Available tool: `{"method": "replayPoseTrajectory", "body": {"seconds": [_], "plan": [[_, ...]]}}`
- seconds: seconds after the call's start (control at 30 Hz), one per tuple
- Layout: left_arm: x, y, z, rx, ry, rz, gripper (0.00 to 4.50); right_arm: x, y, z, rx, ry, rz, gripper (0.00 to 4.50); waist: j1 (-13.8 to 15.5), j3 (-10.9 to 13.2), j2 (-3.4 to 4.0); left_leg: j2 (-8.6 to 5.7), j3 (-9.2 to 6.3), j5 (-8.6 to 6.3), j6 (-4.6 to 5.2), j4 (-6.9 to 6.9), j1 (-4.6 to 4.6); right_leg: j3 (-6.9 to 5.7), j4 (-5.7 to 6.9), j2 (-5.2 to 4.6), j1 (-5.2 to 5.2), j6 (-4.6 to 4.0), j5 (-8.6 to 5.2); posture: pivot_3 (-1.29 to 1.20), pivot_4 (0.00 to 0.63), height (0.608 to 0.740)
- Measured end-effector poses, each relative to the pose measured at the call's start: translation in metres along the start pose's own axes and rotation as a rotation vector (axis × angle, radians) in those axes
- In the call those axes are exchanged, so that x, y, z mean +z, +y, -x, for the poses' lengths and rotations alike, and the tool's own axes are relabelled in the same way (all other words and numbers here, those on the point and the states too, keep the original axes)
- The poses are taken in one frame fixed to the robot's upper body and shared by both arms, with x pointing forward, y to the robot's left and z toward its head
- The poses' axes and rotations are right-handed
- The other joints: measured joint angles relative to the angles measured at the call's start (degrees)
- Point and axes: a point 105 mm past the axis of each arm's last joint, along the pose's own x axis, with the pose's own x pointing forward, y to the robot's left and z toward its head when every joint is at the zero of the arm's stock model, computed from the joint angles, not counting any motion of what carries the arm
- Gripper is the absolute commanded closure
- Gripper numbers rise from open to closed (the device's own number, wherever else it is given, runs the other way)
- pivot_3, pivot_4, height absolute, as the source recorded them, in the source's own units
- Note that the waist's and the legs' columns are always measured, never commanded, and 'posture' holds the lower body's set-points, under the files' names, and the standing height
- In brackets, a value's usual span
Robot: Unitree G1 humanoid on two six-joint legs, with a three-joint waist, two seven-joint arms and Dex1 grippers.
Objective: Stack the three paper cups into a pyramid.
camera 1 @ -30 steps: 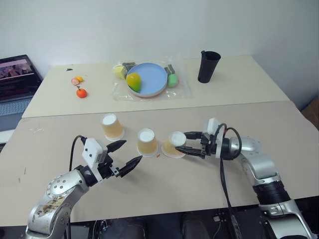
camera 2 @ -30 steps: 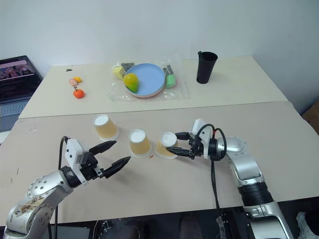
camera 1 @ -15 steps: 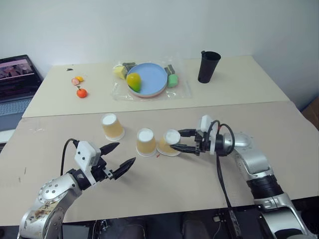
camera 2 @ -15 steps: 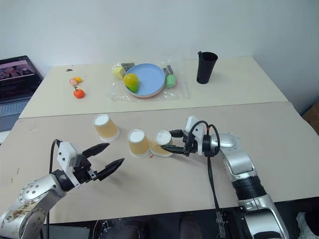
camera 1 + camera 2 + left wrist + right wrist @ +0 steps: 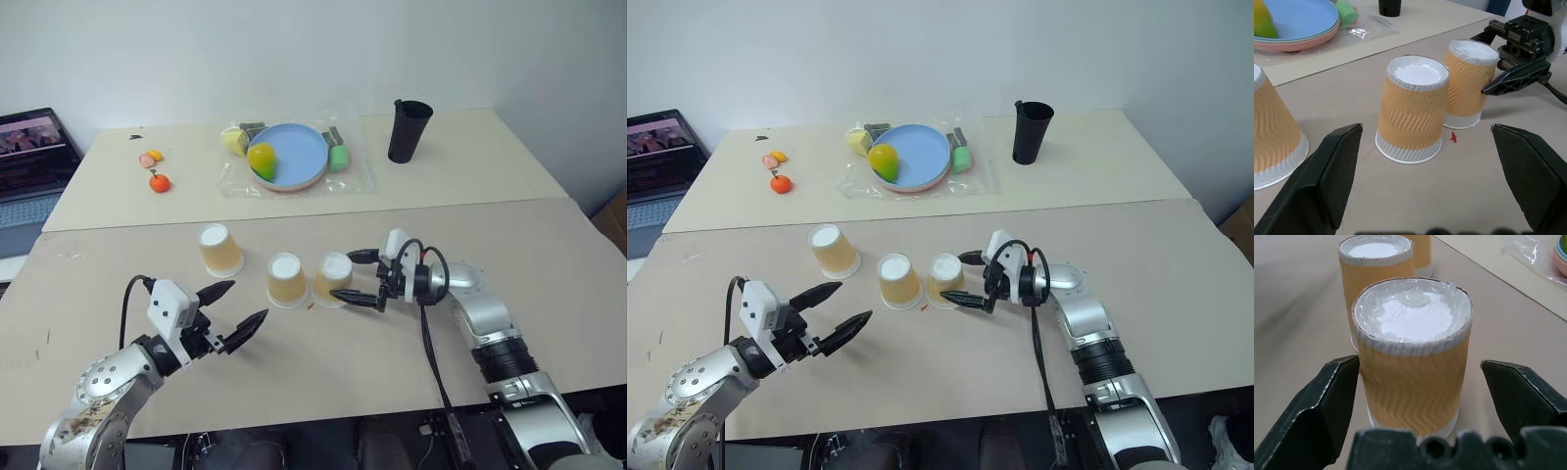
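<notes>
The right hand (image 5: 355,277) stands with its two black fingers spread wide, one on each side of a small tapered paper cup with rippled yellow-orange sides and a white base (image 5: 333,277). That cup stands upside down on the beige worktop (image 5: 411,372), between the fingers. In the right wrist view there is a clear gap between the finger on the right and the cup wall, so the cup is not gripped.

Just beyond that cup, on the far side from the right hand's wrist, a second identical yellow-orange paper cup (image 5: 286,279) stands upside down. The two sit very close together; in the left wrist view their sides look to meet or nearly meet.

The left hand (image 5: 233,311) hangs over the worktop nearer the robot, its fingers (image 5: 1337,161) also spread wide and holding nothing. The second cup lies ahead of its fingertips, well apart from them. The third yellow-orange paper cup (image 5: 220,249) stands upside down farther ahead of this hand, apart from the other two.

All three cups rest on the worktop in a rough row, none on top of another.

Far beyond both hands, a tall black cup (image 5: 408,129) stands on the rear worktop, near a round blue plate (image 5: 299,157) carrying a yellow-green fruit (image 5: 262,160).
</notes>
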Motion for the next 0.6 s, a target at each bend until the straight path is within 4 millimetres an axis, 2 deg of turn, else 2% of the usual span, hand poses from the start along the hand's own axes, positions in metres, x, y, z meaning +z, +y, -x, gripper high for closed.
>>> {"method": "replayPoseTrajectory", "body": {"seconds": [0.23, 0.47, 0.6], "plan": [[0.001, -0.004, -0.005, -0.018, -0.015, 0.011, 0.0, 0.002, -0.001, 0.01, 0.023, 0.023, -0.097, 0.02, 0.3, 0.0, 0.0, -0.01, 0.0, -0.01, 0.02, 0.0, -0.02, -0.01, -0.01, 0.0, 0.0, 0.0, 0.0, 0.0, 0.15, 0.74], [0.002, -0.001, -0.015, -0.038, -0.032, 0.019, 0.0, 0.016, 0.001, 0.044, 0.014, 0.03, -0.175, 0.02, 0.3, 0.0, 0.0, 0.0, 0.01, -0.03, 0.05, 0.0, -0.03, -0.01, -0.02, 0.0, 0.01, 0.0, 0.0, 0.0, 0.15, 0.74], [0.003, -0.001, -0.018, -0.05, -0.036, 0.02, 0.0, 0.017, -0.006, 0.06, -0.074, 0.014, -0.181, 0.02, 0.1, 0.0, 0.0, 0.03, 0.08, -0.04, 0.06, 0.0, -0.01, 0.0, 0.01, 0.01, 0.01, 0.0, 0.0, 0.0, 0.15, 0.74]]}}
